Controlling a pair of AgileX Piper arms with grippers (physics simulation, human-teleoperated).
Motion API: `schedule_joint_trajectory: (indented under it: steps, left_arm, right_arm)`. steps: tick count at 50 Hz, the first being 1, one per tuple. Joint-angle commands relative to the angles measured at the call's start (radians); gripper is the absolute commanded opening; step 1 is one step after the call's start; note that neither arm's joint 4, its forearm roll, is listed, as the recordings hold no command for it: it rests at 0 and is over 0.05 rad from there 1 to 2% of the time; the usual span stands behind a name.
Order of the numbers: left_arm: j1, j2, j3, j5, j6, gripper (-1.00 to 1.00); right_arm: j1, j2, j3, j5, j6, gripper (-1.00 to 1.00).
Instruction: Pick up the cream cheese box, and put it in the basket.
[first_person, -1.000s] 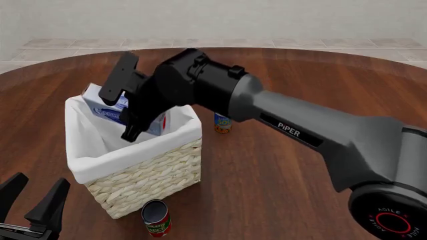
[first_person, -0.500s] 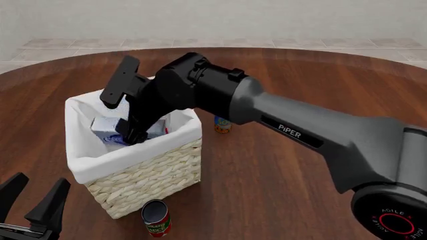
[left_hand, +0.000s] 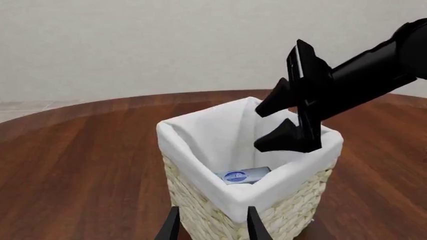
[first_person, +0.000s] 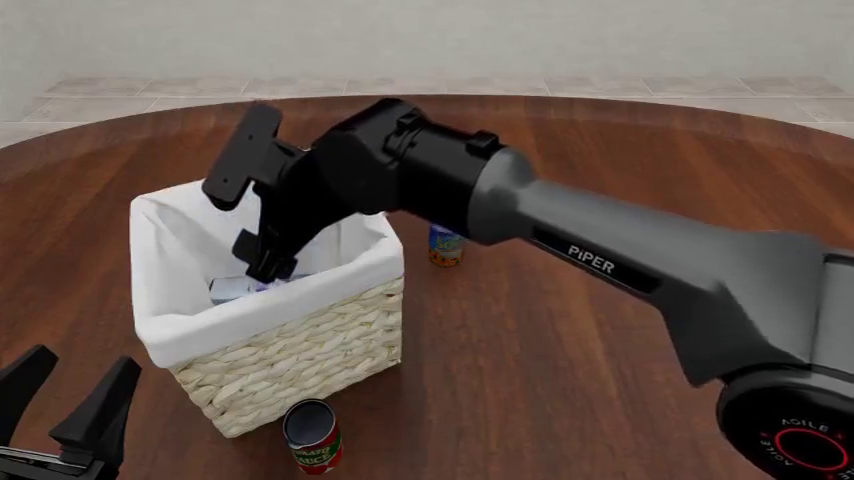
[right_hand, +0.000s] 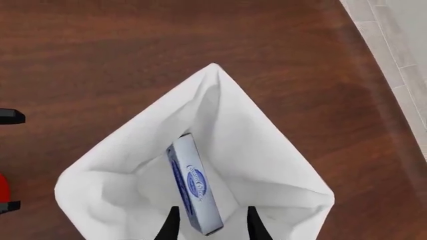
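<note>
In the front view the left gripper (first_person: 60, 410) sits at about 7 o'clock, low over the table (first_person: 561, 340), its two fingers spread apart and holding nothing. Just toward the centre from it stands the basket (first_person: 287, 355), its white liner (first_person: 174, 300) folded over the woven rim. Inside, the cream cheese box (first_person: 240, 289) lies on the lined bottom, free of both grippers; the right wrist view shows it (right_hand: 195, 186) lying on a narrow side, blue oval logo on the face that shows. At 6 o'clock, just in front of the basket's near wall, a red-and-green can (first_person: 312, 436) stands upright on the table. The right gripper (first_person: 254, 205) hangs over the basket's opening, fingers parted and empty. Just beyond the basket's far right corner a small blue can (first_person: 446, 247) stands upright.
</note>
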Motion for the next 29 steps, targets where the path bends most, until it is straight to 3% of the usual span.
schedule_joint_trajectory:
  steps: [1,16,29]
  left_arm:
    - [0.0,0.0,0.0,0.002,0.0,1.0]
    - [-0.001,0.0,0.0,0.002,0.005,1.0]
    - [-0.002,0.0,0.0,0.004,0.013,1.0]
  right_arm:
    - [0.0,-0.045,0.01,0.002,0.003,1.0]
    - [0.001,-0.276,0.153,-0.043,0.02,1.0]
    - [-0.003,-0.542,0.456,-0.177,0.028,1.0]
